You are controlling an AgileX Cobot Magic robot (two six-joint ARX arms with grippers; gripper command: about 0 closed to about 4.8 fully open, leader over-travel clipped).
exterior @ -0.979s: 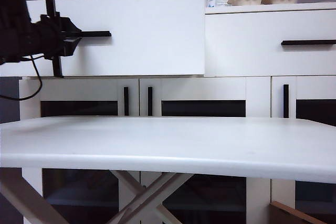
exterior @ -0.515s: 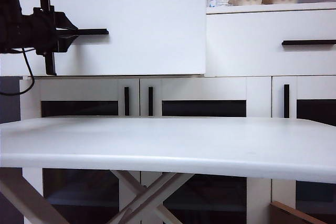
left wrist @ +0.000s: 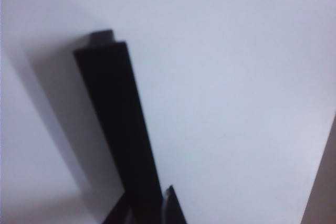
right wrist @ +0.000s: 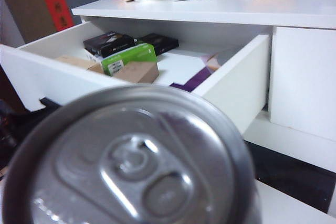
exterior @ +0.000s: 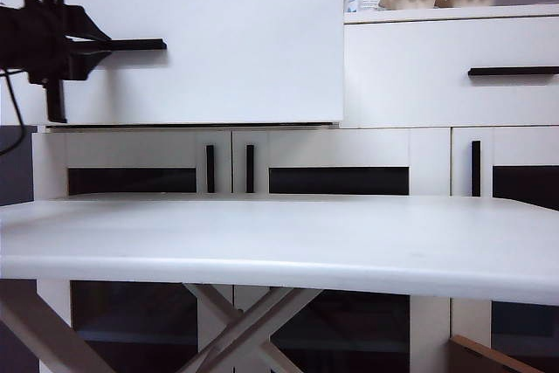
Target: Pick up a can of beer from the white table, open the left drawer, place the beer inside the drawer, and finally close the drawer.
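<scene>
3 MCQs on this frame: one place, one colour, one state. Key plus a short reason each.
1. Where is the left gripper?
A. on the left drawer handle
B. on the white table
C. at a glass door

2. What colour is that handle?
A. silver
B. black
C. white

3. What state is the left drawer in?
A. shut flush
B. taken out
C. pulled open

Key: 1 A, the fingers pinch the bar's left end. 2 B, a dark bar on the white front. 3 C, the right wrist view shows its inside with boxes behind the can of beer, which fills that view in front of the right gripper's camera.
</scene>
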